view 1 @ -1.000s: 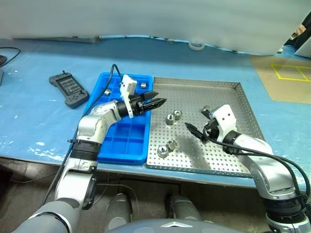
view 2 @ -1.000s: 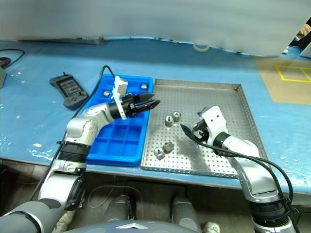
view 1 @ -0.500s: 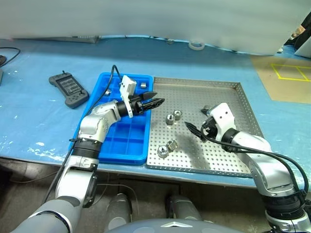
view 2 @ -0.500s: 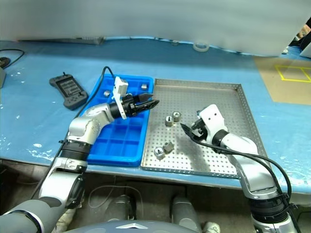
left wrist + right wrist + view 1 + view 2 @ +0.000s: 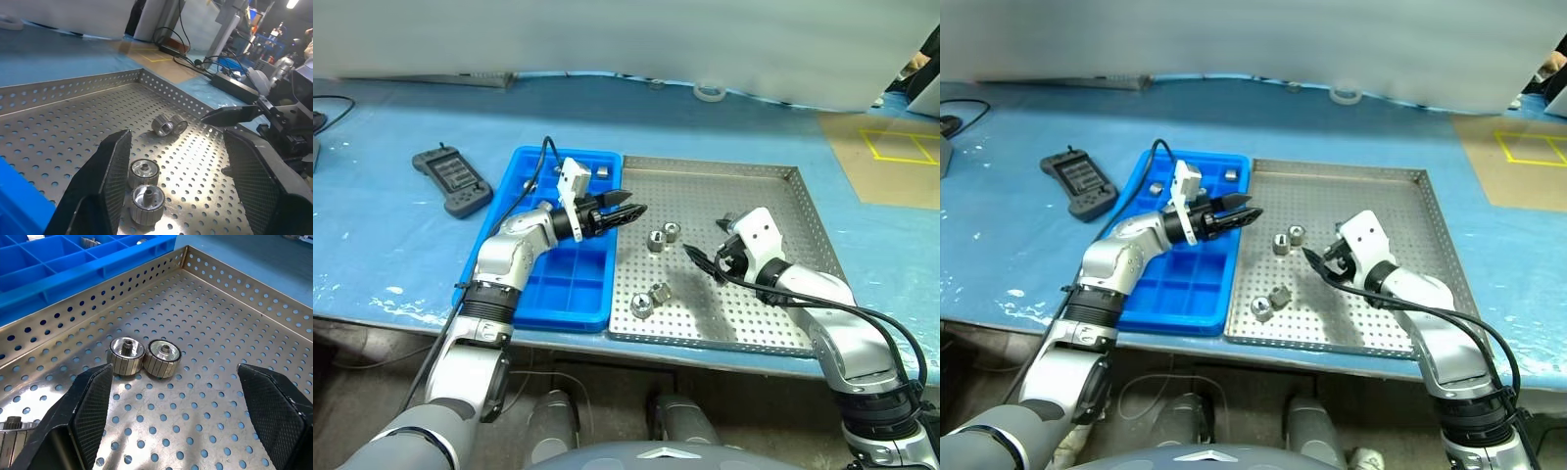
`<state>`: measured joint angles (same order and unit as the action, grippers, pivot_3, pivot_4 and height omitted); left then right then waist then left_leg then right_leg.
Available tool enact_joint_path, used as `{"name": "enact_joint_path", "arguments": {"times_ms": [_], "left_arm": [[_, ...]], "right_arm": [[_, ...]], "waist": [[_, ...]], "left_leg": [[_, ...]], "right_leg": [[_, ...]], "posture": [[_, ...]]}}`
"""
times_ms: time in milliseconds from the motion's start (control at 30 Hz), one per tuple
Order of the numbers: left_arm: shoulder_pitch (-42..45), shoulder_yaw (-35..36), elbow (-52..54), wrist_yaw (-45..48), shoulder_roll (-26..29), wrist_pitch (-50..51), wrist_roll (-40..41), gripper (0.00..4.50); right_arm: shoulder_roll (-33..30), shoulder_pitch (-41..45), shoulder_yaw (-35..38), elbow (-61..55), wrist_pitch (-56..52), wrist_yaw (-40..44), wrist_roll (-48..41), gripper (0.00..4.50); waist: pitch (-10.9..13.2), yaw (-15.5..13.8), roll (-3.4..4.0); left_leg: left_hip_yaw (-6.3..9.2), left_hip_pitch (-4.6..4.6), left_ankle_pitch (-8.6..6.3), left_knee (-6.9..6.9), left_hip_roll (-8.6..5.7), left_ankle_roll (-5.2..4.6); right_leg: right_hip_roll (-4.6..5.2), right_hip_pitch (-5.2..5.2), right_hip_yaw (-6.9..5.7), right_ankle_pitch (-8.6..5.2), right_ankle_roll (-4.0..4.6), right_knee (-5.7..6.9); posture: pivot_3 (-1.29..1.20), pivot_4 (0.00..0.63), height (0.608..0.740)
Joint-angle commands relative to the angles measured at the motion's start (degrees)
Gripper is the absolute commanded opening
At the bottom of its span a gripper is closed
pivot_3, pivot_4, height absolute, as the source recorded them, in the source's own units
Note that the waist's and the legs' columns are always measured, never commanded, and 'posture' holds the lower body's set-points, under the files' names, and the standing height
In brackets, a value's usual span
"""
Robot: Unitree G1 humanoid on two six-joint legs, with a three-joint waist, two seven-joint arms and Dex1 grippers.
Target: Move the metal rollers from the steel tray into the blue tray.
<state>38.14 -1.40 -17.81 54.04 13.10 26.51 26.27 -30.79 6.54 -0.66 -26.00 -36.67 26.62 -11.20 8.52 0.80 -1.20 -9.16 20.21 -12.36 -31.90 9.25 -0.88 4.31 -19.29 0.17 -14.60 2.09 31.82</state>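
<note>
The steel tray (image 5: 773,313) lies at centre right and holds several metal rollers: a pair (image 5: 663,236) near its left side, a pair (image 5: 650,299) towards the front, and two (image 5: 729,221) beside my right wrist. My left gripper (image 5: 631,210) hovers open and empty over the seam between the blue tray (image 5: 558,279) and the steel tray, pointing at the left pair (image 5: 144,183). My right gripper (image 5: 700,259) is open and empty just right of that pair (image 5: 144,357). At least three rollers (image 5: 602,173) sit in the blue tray's far compartments.
A dark grey handheld controller (image 5: 453,180) lies left of the blue tray. A roll of tape (image 5: 709,92) sits at the back of the blue-covered table. Yellow markings on a brown board show at far right.
</note>
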Motion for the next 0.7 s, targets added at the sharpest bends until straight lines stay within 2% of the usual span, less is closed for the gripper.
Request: {"name": "enact_joint_path", "arguments": {"times_ms": [33, 167, 233, 333, 433, 533, 700], "left_arm": [[1.64, 1.08, 0.91, -0.12, -0.66, 0.02, 1.17, 3.14], [3.66, 0.12, -2.44, -1.31, -1.68, 0.5, -0.39, 3.14], [6.76, -0.34, -5.74, -4.03, -3.15, 3.75, -1.18, 3.14], [10.6, -3.29, -8.08, -1.73, -4.77, 3.46, -2.98, 3.14], [17.88, -3.93, -15.02, -1.79, -6.97, 5.36, -4.24, 3.14], [24.69, -7.79, -22.98, -0.92, -8.34, 2.75, -9.66, 3.14], [29.93, -15.28, -34.32, 2.38, -9.52, -6.23, -19.6, 3.14]], "right_arm": [[0.42, 0.61, 1.84, -3.18, -0.31, -0.24, -1.25, 4.23], [-0.29, 0.69, 1.22, -2.3, -0.53, -0.75, 0.34, 4.23], [-0.3, 1.34, 0.57, -2.14, -0.82, -0.95, 0.87, 4.23], [0.65, 2.42, 1.13, -2.82, -0.91, -0.58, -0.47, 4.23], [0.12, 1.92, 0.45, -1.01, -0.29, -1.55, 1.76, 4.23], [0.86, 2.16, 0.21, -1.5, -0.3, -1.99, 1.91, 4.23], [1.69, 1.15, -0.01, -1.65, -0.07, -3.59, 3.31, 4.23]], "waist": [[0.0, 0.16, 0.0], [0.0, 0.01, 0.0], [0.0, -0.08, 0.0], [0.0, 0.09, 0.0], [0.0, -0.08, 0.0], [0.0, 0.14, 0.02], [-0.04, 0.41, 0.08]], "left_leg": [[0.0, 0.01, -0.01, -0.01, 0.0, -0.01], [0.0, -0.01, -0.01, -0.04, 0.01, -0.01], [0.0, -0.01, -0.01, -0.14, 0.0, -0.02], [-0.01, 0.02, -0.06, -0.25, -0.04, -0.11], [-0.02, 0.04, -0.08, -0.26, -0.09, -0.14], [0.0, 0.13, -0.09, -0.31, -0.11, -0.16], [-0.01, 0.13, -0.12, -0.3, -0.11, -0.21]], "right_leg": [[0.0, 0.0, 0.01, 0.0, 0.0, 0.0], [0.0, 0.0, 0.01, 0.0, 0.0, 0.0], [0.02, 0.01, 0.01, 0.0, 0.01, 0.01], [0.07, 0.02, 0.06, 0.0, 0.01, 0.03], [0.11, 0.02, 0.06, 0.0, 0.01, 0.03], [0.12, -0.01, 0.05, 0.0, 0.0, 0.05], [0.12, 0.0, 0.06, 0.11, -0.18, 0.03]], "posture": [[-0.32, 0.15, 0.74], [-0.32, 0.15, 0.74], [-0.32, 0.15, 0.74], [-0.32, 0.15, 0.74], [-0.33, 0.15, 0.74], [-0.35, 0.15, 0.74], [-0.37, 0.15, 0.74]]}}
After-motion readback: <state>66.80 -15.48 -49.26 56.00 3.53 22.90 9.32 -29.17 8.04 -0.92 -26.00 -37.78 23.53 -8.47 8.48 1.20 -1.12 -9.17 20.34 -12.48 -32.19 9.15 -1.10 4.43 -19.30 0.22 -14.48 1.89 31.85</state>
